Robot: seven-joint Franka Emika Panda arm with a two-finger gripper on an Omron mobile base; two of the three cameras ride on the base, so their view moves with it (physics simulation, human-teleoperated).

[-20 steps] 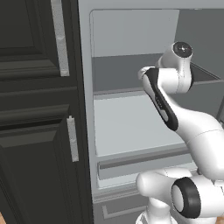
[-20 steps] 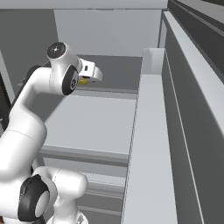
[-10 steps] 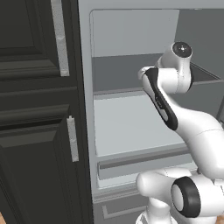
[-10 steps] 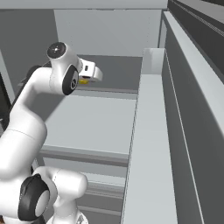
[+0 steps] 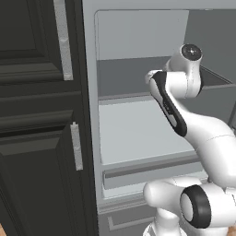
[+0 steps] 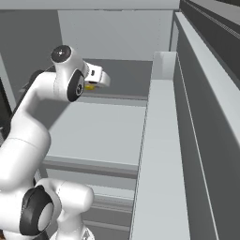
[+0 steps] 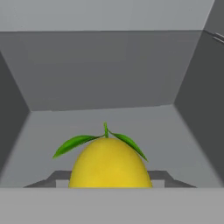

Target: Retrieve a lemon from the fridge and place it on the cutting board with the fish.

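We're in a rendered kitchen: open fridge (image 5: 138, 133) with pale grey shelves (image 6: 103, 126), black panelled cabinets (image 5: 37, 115) with silver handles (image 5: 76, 145) beside it, and a leafy lemon (image 7: 109, 164) on a shelf.

Pale grey fridge shelf (image 7: 175, 131), upper level; lemon (image 7: 109, 164) with green leaves sits on it, near front.

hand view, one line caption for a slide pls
Bright yellow oval lemon with green leaves, close up on a pale grey fridge shelf.
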